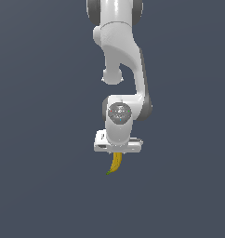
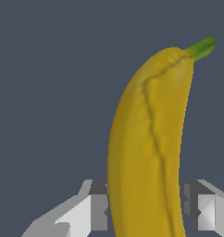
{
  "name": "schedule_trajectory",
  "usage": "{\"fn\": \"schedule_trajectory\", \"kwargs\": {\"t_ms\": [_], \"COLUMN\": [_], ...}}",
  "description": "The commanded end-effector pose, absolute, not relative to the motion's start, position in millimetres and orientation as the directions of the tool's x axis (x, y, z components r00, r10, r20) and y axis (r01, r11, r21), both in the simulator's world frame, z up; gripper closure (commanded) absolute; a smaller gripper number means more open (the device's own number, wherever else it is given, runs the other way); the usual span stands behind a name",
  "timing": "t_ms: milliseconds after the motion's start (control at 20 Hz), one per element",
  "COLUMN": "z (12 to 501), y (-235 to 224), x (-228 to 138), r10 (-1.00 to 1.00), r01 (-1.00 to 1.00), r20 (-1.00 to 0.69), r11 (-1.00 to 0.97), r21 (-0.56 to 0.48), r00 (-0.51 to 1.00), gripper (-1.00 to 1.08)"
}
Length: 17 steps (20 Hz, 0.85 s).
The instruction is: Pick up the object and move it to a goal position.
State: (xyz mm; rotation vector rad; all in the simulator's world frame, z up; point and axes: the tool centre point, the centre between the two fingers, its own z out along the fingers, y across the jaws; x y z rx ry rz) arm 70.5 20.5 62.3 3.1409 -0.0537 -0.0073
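Hanging from the claw, the banana is pinched between the two fingers, which press against its sides in the wrist view, so the claw is clamped on the fruit. Close to the wrist camera, the grey and white fingers stand on either side of the banana's thick lower body, one on each flank, touching the yellow skin. From there the fruit runs away from the camera in a gentle curve, with a ridge line along its peel, and ends in a short green stem tip at its far end. Behind it that view shows only plain dark grey-blue. In the exterior view the banana points downward from under the white claw body, bending toward the exterior view's left, with its dark greenish stem tip lowest. Its upper end is hidden behind the claw. It touches nothing else in the pictures. Above the claw, the white arm rises straight up through a round wrist joint with a grey cap, then through a curved link to the frame's upper edge.
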Motion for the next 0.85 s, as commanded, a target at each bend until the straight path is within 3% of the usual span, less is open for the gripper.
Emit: {"fn": "schedule_trajectory", "kwargs": {"t_ms": [0,450,800], "z": [84,149,165], "y": [43,111,128], "x": [69,63,62], "r10": [-0.033,-0.033,-0.034], "r01": [-0.033,-0.033,-0.034], "r20": [-0.001,0.0,0.0], "r11": [-0.999,-0.999,-0.999], "r21": [0.0,0.0,0.0], "r00": [0.999,0.999,0.999], "gripper": [1.08,1.08,1.08]}}
